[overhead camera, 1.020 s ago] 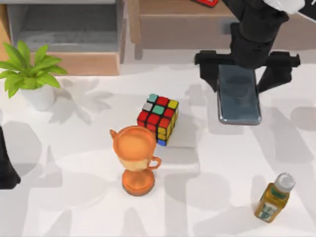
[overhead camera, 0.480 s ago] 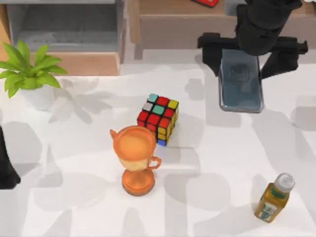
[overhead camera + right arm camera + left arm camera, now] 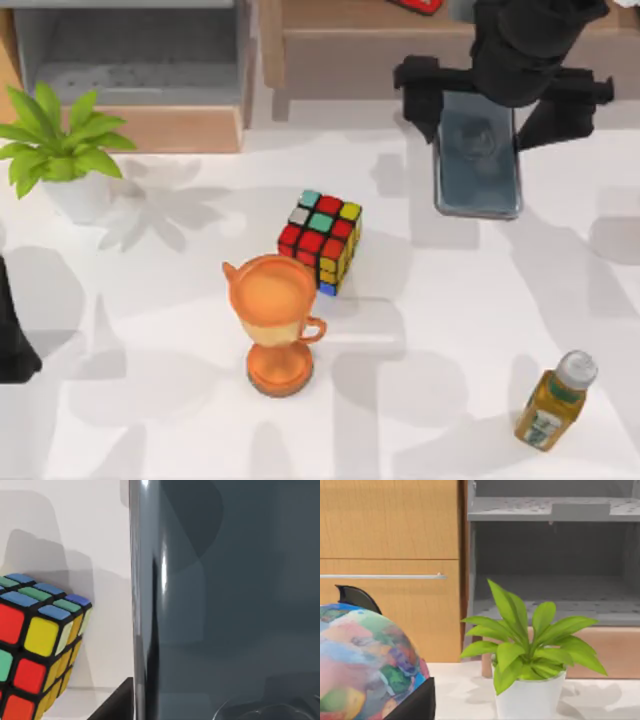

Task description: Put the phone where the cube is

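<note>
The phone, a glossy dark slab, hangs above the table's back right with my right gripper shut across its width, one black finger on each long side. In the right wrist view the phone looms close, with the cube beyond its edge. The cube, with a black frame and coloured stickers, rests on the table near the middle, left of and nearer than the phone. My left arm stays parked at the left edge.
An orange trophy cup stands just in front of the cube. A potted plant is at the left and a juice bottle at the front right. Wooden cabinets and a grey shelf line the back. A painted globe is beside the left wrist.
The right gripper has carried the phone toward the back of the table and slightly left. The cube, the cup and the left arm have not moved.
</note>
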